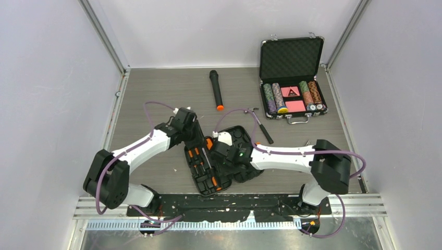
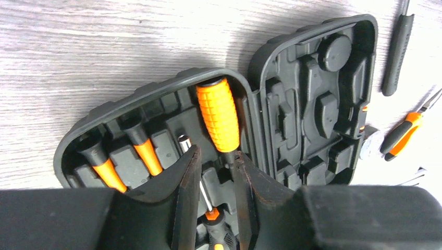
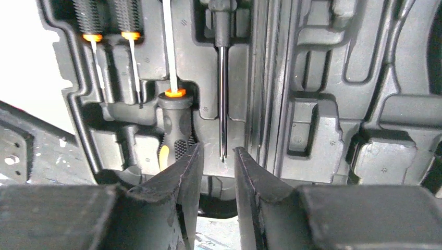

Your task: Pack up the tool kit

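Note:
The tool kit (image 1: pixel 237 134) lies open at the table's middle, a black moulded case with orange-black screwdrivers (image 1: pixel 200 164) in its left half. My left gripper (image 1: pixel 202 143) is open low over that half. In the left wrist view (image 2: pixel 216 153) its right finger touches the neck of a big orange-handled screwdriver (image 2: pixel 219 112) lying in its slot. My right gripper (image 1: pixel 219 152) is open over the case's near part. In the right wrist view (image 3: pixel 218 148) its tips straddle the tip of a long steel shaft (image 3: pixel 222 104). The hammer (image 1: pixel 260 127) and pliers (image 2: pixel 401 133) lie outside the case on the right.
A black microphone with an orange end (image 1: pixel 216 89) lies behind the case. A metal-edged case of poker chips (image 1: pixel 292 88) stands open at the back right. White walls close in the table on three sides.

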`<act>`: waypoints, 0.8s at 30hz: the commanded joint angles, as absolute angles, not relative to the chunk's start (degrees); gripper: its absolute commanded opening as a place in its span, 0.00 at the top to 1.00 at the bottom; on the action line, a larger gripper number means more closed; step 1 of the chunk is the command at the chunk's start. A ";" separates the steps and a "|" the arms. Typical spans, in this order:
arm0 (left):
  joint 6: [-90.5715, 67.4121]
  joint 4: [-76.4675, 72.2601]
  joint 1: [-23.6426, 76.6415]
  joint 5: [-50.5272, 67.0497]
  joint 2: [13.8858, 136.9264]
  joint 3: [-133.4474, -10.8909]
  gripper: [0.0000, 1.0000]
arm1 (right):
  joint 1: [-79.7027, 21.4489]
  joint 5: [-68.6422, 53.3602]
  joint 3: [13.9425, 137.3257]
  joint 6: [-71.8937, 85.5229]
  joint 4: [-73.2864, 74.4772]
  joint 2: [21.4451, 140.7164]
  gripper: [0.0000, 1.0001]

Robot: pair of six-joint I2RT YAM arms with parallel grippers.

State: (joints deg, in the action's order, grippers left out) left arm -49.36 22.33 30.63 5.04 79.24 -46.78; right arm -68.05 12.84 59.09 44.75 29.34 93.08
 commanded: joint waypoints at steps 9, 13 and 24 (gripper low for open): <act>-50.63 21.28 32.16 7.36 84.23 -53.27 0.80 | -67.98 12.99 56.91 44.13 23.35 88.51 0.80; -50.43 22.08 32.23 6.78 87.28 -54.41 0.83 | -67.95 11.96 56.94 43.99 23.29 89.56 0.82; -49.30 24.46 32.30 7.58 93.04 -56.28 0.93 | -67.85 11.54 57.50 44.10 25.61 92.30 0.84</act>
